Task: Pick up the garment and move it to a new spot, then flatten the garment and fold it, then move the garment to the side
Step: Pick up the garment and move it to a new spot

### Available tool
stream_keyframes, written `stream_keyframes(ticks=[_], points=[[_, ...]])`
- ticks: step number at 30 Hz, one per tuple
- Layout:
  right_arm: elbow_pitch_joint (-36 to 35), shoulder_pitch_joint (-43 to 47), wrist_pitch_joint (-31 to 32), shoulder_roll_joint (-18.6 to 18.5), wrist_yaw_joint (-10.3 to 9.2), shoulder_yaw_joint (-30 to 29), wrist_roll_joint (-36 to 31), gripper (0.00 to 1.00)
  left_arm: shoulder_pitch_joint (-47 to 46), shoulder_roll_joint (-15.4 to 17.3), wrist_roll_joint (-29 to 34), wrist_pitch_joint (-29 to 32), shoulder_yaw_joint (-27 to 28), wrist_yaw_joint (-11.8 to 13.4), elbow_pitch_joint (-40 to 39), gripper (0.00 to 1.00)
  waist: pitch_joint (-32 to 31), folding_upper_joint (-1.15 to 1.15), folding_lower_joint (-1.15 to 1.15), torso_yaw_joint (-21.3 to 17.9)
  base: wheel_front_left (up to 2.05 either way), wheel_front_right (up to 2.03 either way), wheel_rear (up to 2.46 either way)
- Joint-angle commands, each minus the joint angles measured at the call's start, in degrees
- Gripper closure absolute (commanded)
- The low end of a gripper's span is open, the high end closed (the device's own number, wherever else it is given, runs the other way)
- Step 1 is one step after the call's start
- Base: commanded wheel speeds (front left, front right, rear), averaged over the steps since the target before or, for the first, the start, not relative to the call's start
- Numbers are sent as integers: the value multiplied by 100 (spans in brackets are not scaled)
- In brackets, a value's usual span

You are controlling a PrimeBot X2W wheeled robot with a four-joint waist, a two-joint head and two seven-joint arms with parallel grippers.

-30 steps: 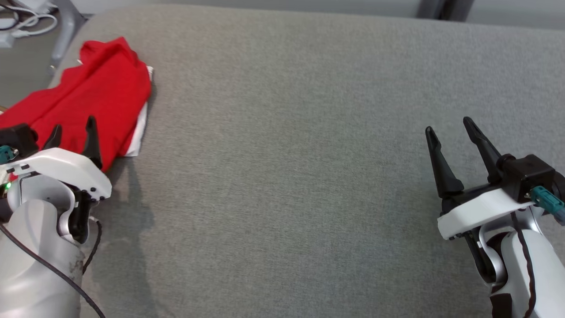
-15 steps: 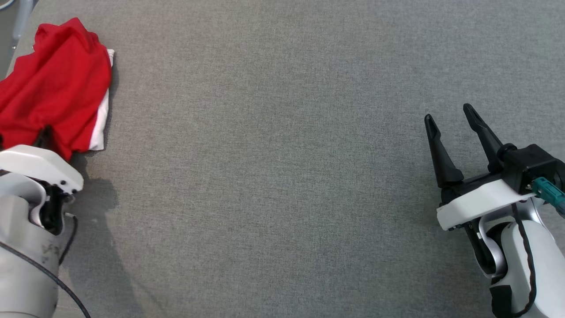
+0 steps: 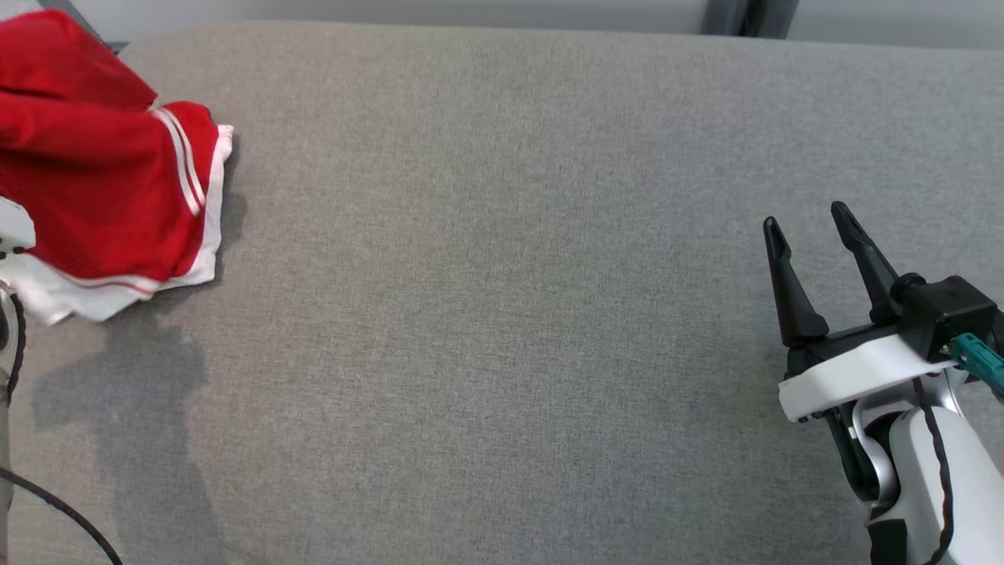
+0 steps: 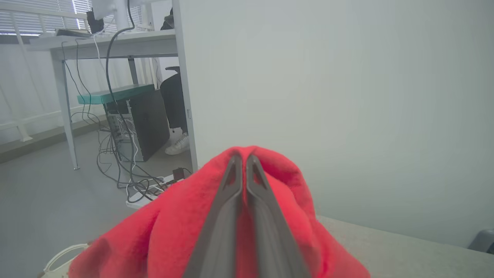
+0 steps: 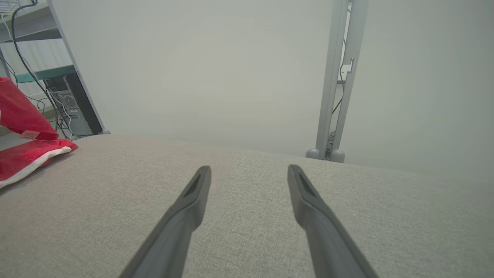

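Your left gripper [image 4: 242, 156] has its two fingers pressed together on a bunch of the red garment [image 3: 102, 180]. In the left wrist view the cloth humps up around the tips and falls away on both sides.

In the head view the garment fills the upper left corner. It runs from the raised pinch at the top left down to its white-striped edge, which lies on the grey table [image 3: 502, 314] at the left rim. It looks only half lifted, with the lower part dragging.

Your right gripper [image 3: 806, 216] sits at the lower right with its fingers spread and nothing between them. It is well apart from the garment, which shows only at the far left of the right wrist view [image 5: 23, 154].

What matters for the move is that the bare stretch of table lies to the right of the garment, toward the frame's centre. The left arm is the one holding the cloth, so the carry likely goes rightward. Raise the pinch first so the trailing edge clears the table and does not fold under.
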Motion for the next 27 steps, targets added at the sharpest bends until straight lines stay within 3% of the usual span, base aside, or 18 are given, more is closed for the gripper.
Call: stream_keyframes(ticks=[1, 5, 12, 17, 22, 27], points=[[45, 100, -72, 22, 0, -38, 29, 0, 263, 41, 66, -30, 21, 90, -518, 100, -227, 0, 0, -58, 0, 0, 0], [70, 174, -116, 68, 0, -70, 50, 0, 676, 28, 141, 59, -26, 233, -1448, 100, -409, 0, 0, -141, 0, 0, 0], [59, 353, -176, 176, 0, -113, 53, 0, 2064, -140, 244, 790, -154, 738, -3998, 100, -679, 0, 0, -466, 0, 0, 0], [11, 444, -177, 228, 0, -113, 53, 0, 2880, -319, 303, 1279, -369, 997, -5358, 100, -736, 0, 0, -834, 0, 0, 0], [-36, 447, -202, 280, 0, -24, 74, 0, 3262, -522, 280, 1603, -694, 1097, -5975, 100, -757, 0, 0, -1356, 0, 0, 0], [-55, 450, -239, 325, 0, 13, 94, 0, 3263, -833, 179, 1736, -1131, 1008, -5860, 100, -702, 0, 0, -1920, 0, 0, 0]])
